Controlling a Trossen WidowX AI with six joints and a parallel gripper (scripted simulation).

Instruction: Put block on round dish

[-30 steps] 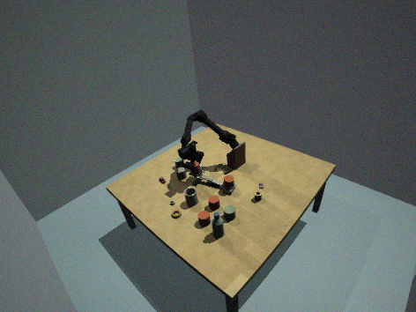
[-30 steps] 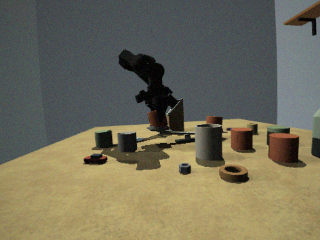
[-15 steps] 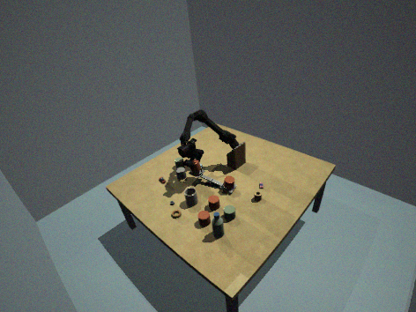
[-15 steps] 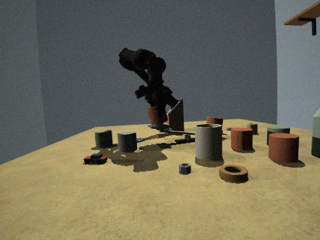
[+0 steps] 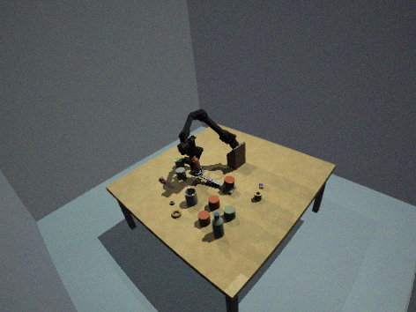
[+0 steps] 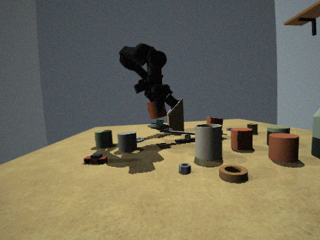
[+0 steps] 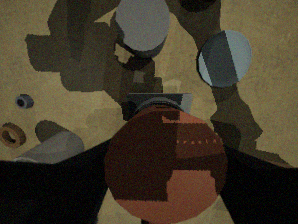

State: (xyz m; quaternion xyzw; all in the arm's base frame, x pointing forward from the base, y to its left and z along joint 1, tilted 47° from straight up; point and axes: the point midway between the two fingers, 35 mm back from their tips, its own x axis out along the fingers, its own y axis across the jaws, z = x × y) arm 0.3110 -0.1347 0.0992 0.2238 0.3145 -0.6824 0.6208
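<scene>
My gripper point(image 5: 196, 164) point(image 6: 156, 110) point(image 7: 159, 139) is shut on an orange-red cup, held in the air above one end of the balance point(image 5: 211, 180) point(image 6: 176, 131). Under the raised cup, a small greenish block point(image 6: 160, 122) sits on that end, apart from the cup. In the wrist view the held cup hides the block. The identical other cup point(image 5: 229, 183) point(image 6: 217, 121) stands on the far end. The pale blue round dish point(image 7: 240, 52) point(image 6: 140, 140) lies on the table beside the balance, with no cup above it.
A grey cylinder point(image 5: 181, 174) point(image 6: 127, 142) point(image 7: 142, 22) and a green cylinder point(image 6: 103, 139) stand near the dish. A toy car point(image 6: 95, 158), grey mug point(image 6: 208, 144), nut point(image 6: 184, 169) and brown ring point(image 6: 224, 175) lie nearer the exterior camera. An upright panel point(image 5: 237, 156) stands behind the balance.
</scene>
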